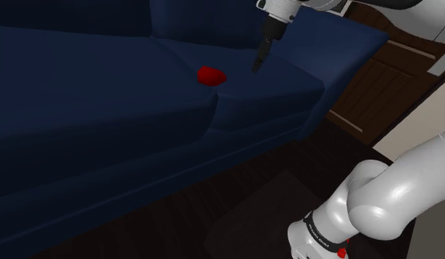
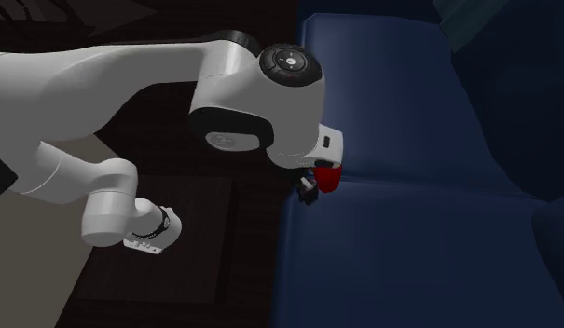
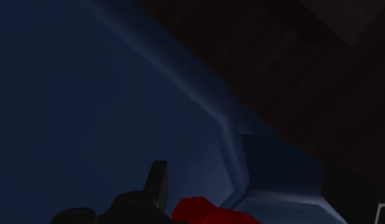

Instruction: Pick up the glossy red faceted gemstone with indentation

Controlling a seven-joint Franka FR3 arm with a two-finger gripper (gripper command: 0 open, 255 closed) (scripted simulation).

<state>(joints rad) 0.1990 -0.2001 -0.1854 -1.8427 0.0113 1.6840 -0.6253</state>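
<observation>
Closest to the shoulder cam are the arm's white base and shoulder, on a dark stand [image 1: 213, 213] in front of the sofa [image 1: 81, 96]. I'm working from a stand off the sofa's front edge, so the arm has to go up and over to reach the seat. Target is the red gemstone [image 1: 211, 75], glossy and faceted, sitting on the sofa seat right at the seam between the two seat cushions. My read: the soft seat and the dip at the seam keep it from rolling, so it should sit tight until touched. My end effector [image 1: 255, 65] hangs over the sofa seat on the armrest [image 1: 327, 37] side of the gem. It points down with a slight tilt, near the gem but apart from it, so it isn't holding it. Can't tell whether it's apart or together: shoulder cam sees it as one dark sliver, and the arm's wrist blocks it in the second exterior view. Wrist cam has the gem just beside the end effector, not centred under it, so I judge this as pre-grasp, not yet lined up. Next I'd want a short shift along the seat toward the seam, then descent. Risk: the cushion gives, and a glancing touch on a facet could push the gem down into the seam.
</observation>
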